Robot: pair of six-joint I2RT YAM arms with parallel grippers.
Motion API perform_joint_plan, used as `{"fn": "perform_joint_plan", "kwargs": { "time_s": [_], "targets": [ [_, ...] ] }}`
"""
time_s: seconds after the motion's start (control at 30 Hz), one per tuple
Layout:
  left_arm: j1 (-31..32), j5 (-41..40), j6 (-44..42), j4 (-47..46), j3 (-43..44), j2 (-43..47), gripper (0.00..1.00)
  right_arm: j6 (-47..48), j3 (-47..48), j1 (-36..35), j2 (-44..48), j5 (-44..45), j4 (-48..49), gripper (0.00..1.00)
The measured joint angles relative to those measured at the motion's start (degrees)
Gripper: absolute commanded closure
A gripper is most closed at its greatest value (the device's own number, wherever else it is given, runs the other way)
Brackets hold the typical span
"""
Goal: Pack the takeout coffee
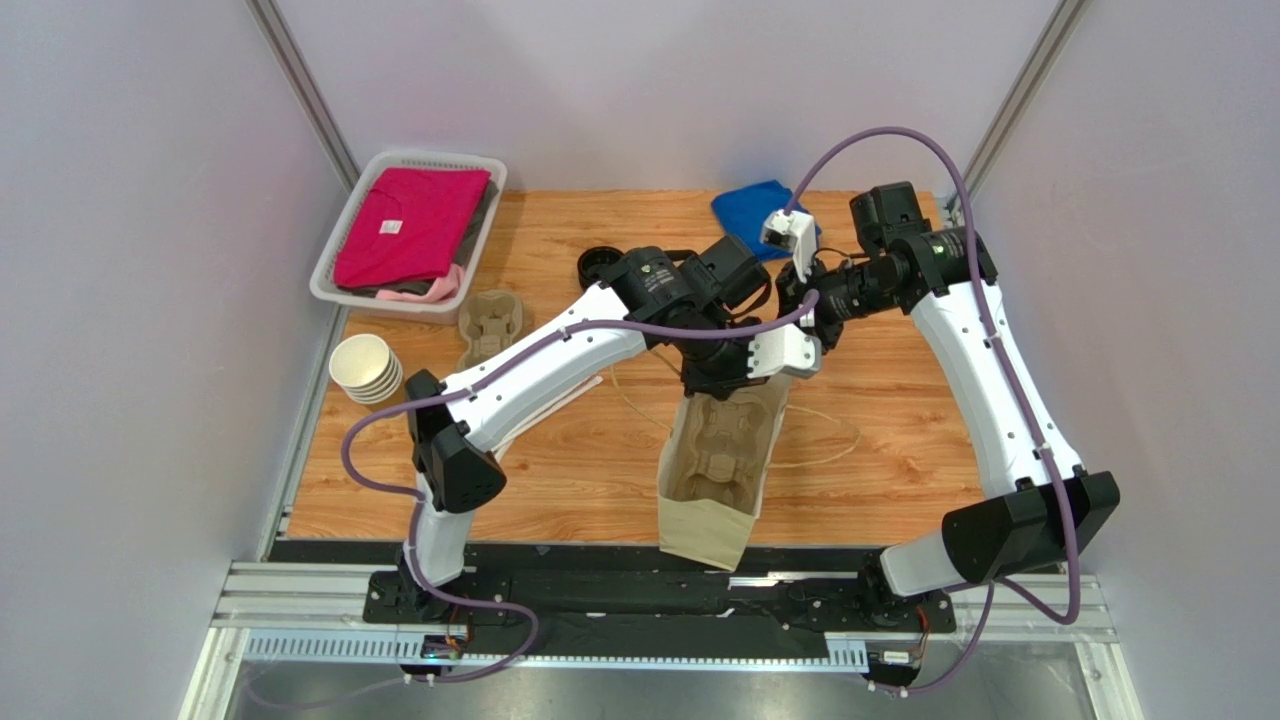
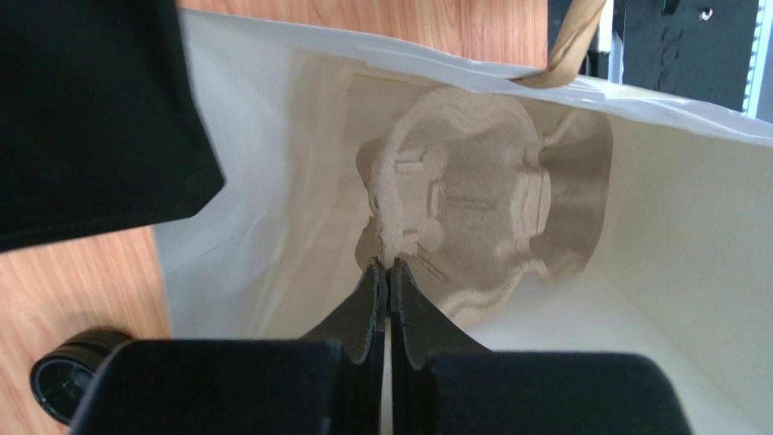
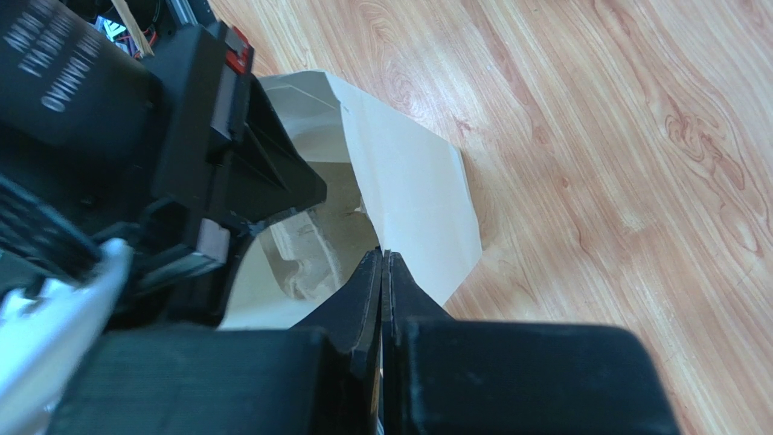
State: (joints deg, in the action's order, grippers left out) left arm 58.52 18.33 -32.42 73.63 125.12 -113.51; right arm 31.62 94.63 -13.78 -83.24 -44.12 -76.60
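1. A brown kraft paper bag with a white inside (image 1: 718, 518) stands at the middle of the wooden desk (image 1: 902, 435), close to its near edge, with its mouth open.
2. A moulded tan pulp cup carrier (image 2: 472, 199) hangs inside the bag from the left gripper.
3. The left gripper (image 2: 388, 268) reaches over the far rim of the bag, and its black fingers are pressed together with no gap. The edge of the pulp carrier is nipped between them.
4. The right gripper (image 3: 382, 258) is at the bag's rim on the right side, with its fingers likewise closed tight. Whether it pinches the paper cannot be told.
5. The takeout coffee cannot be made out for certain. A round black plastic lid (image 2: 68, 381) sits on the desk beyond the bag, and whether a cup is under it cannot be told.
6. This lid lies towards the far edge, beside the left arm.
7. A second pulp carrier (image 1: 492, 323) rests on the desk left of centre.
8. A stack of lidless paper cups (image 1: 365, 368) stands upright at the left edge.
9. A white plastic basket (image 1: 338, 258) sits at the far left corner and holds a folded magenta garment (image 1: 409, 225).
10. A blue cloth (image 1: 751, 213) lies at the far edge.
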Motion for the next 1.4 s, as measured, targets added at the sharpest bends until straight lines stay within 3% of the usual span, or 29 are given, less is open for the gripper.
{"fn": "perform_joint_plan", "kwargs": {
  "time_s": [0.6,0.67,0.73,0.77,0.87,1.2,1.33,1.4],
  "targets": [
    [0.7,2.58,3.17,-4.57,-5.95,1.64,0.99,3.28,-2.99,-0.02,2.49,-1.25,2.69,1.0],
    [0.72,2.64,3.13,-5.22,-6.47,1.66,0.93,3.72,-3.08,-0.02,2.49,-1.22,2.91,1.0],
    [0.74,2.67,3.04,-5.57,-6.75,1.66,0.81,4.02,-3.1,-0.02,2.49,-1.27,3.15,1.0],
    [0.76,2.62,2.99,-5.68,-6.82,1.66,0.7,4.13,-3.13,-0.02,2.49,-1.29,3.21,1.0],
    [0.76,2.58,3.02,-5.64,-6.8,1.66,0.56,4.35,-3.13,-0.02,2.49,-1.4,3.23,1.0],
    [0.63,-0.04,3.43,-3.56,-3.72,1.68,0.47,5.25,-3.19,0.11,2.54,-1.77,3.19,1.0],
    [0.39,-1.33,4.24,-1.77,-1.38,2.23,0.33,5.22,-3.19,0.31,2.64,-2.05,3.02,1.0],
    [0.24,-1.4,4.35,-1.81,-0.35,3.15,0.22,5.31,-3.19,0.37,2.67,-1.95,3.1,1.0]
  ]
}}
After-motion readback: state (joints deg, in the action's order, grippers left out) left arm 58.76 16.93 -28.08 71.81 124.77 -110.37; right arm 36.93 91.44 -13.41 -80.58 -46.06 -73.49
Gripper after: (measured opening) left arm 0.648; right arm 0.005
